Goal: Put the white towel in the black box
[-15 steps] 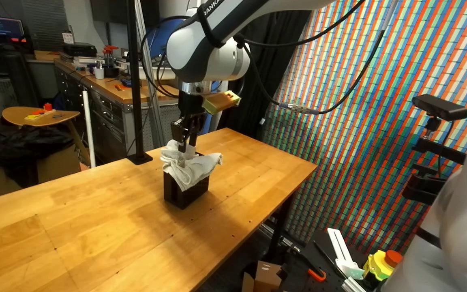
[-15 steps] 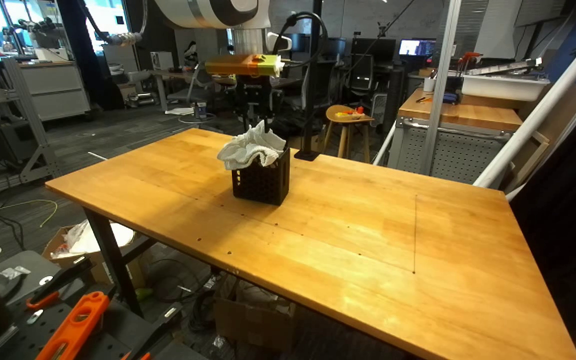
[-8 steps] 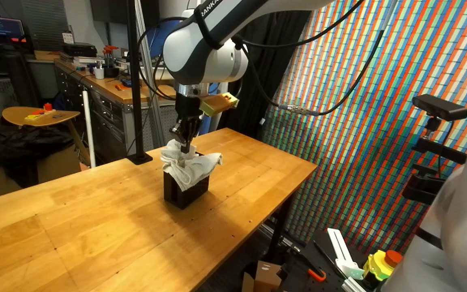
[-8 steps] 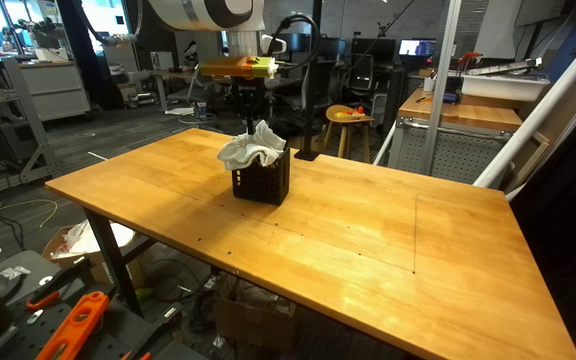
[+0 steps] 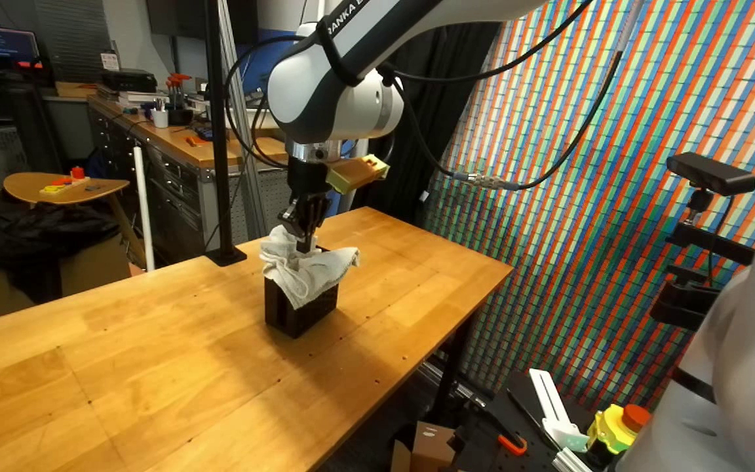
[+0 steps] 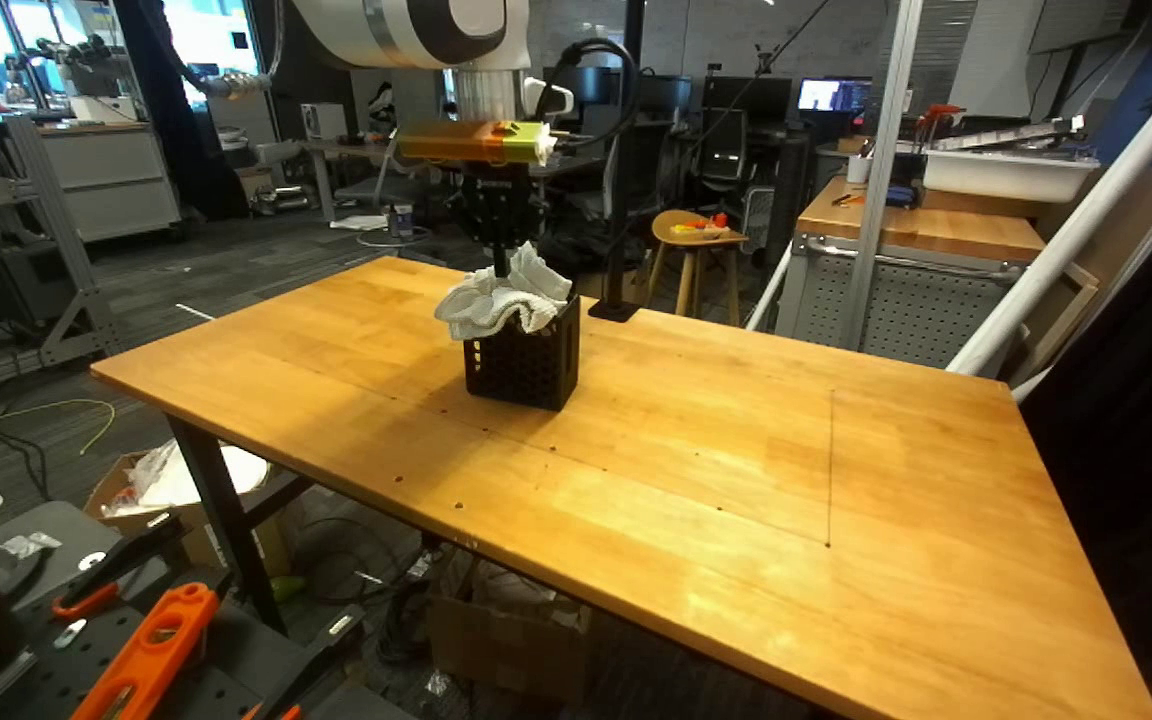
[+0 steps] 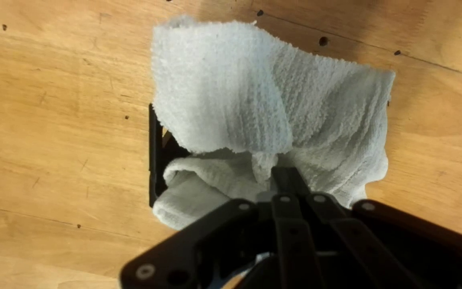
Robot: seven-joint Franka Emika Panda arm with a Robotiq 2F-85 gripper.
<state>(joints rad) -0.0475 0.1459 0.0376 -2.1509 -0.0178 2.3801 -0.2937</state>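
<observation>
The white towel [image 5: 312, 275] lies rumpled across the top of the black box [image 5: 283, 313], its edges draped over the rim. In an exterior view, the towel [image 6: 498, 303] peaks above the perforated wall of the box [image 6: 524, 368]. From the wrist view, the towel [image 7: 223, 88] hides most of the opening; a strip of rim on the box [image 7: 153, 160] shows at left. My gripper [image 7: 287, 173] points down with its jaws together, tips low among the towel's middle folds. No cloth is visible between the fingers; whether the tips touch cloth I cannot tell.
The box stands on a wooden table [image 5: 154, 367]. Near the table's far edge a black post [image 5: 221, 131] rises from a flat base, behind the box. A yellow-orange block [image 6: 476, 142] is mounted on the wrist above the gripper.
The jaws, apart a second ago, have come together. My gripper shifted slightly sideways and then dropped a little, its tips now lower among the folds. Towel and box look almost unmoved.
</observation>
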